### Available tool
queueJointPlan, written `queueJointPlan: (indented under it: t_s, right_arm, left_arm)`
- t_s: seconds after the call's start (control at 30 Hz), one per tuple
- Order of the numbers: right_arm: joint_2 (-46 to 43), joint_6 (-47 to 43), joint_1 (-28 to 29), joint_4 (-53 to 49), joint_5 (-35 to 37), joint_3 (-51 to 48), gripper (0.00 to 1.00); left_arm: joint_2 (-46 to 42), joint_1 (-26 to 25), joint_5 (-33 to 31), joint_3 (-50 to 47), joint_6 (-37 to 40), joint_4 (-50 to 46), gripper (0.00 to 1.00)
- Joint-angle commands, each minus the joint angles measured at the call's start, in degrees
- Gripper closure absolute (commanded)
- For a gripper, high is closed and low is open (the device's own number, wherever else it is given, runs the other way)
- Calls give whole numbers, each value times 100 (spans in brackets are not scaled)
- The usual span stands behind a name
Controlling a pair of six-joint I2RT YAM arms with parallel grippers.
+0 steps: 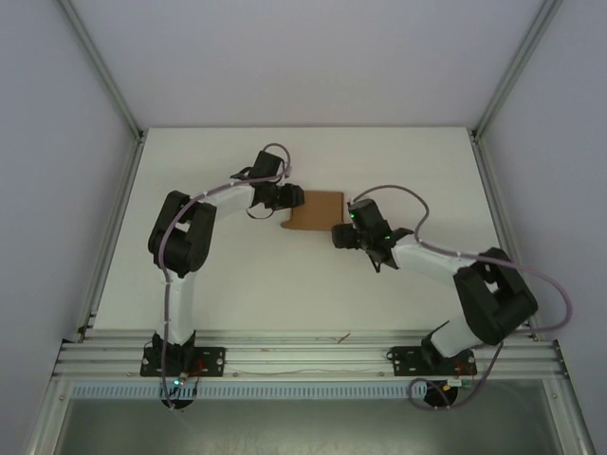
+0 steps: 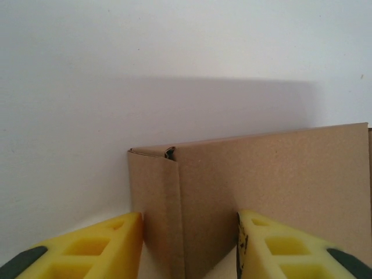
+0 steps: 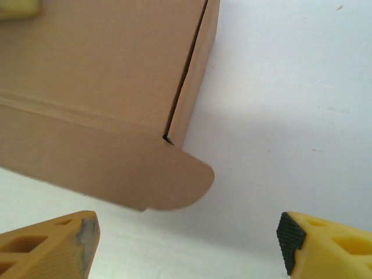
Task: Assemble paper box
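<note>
Risk: the left claw (image 2: 189, 250), jaws part-spread astride the folded corner (image 2: 168, 174), could shove the thin paper box (image 1: 316, 210) across the worktop (image 1: 398, 161) or crease it, since the right claw (image 3: 186, 232) hangs wide, off the rounded tab (image 3: 186, 186). Box: plain brown, flat, mid-worktop between the claws.

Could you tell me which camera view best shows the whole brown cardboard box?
The top external view: the brown cardboard box shows nearly whole on the white table. Left wrist shows a folded corner; right wrist, a rounded flap.
</note>
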Motion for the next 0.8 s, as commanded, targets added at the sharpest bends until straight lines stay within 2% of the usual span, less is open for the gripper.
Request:
queueJointPlan:
  t_s: [0.0,0.07,0.17,0.27,0.37,0.5,0.77]
  right_arm:
    - [-502,-1,-40,-88,-230,-26,10]
    - [-662,179,-93,10,-175,-59,0]
    - [-690,662,-302,285,-259,-55,0]
    - [-396,1317,-654,595,-809,120,0]
    - [152,1765,-999,722,-1670,510,0]
    - [919,2131,-1274,832,-2312,1037,0]
    - [1909,2338,-1432,1157,-3610,1781,2]
  left_arm:
    - [54,133,4,-484,-162,-70,59]
    - [9,169,40,-638,-195,87,64]
    - [-41,271,281,-955,-310,465,69]
    - [-63,435,678,-1269,-498,963,74]
    - [-80,612,1148,-1612,-797,1605,78]
    - [-107,714,1257,-1803,-811,1859,86]
    - [-155,729,1405,-1866,-734,2031,86]
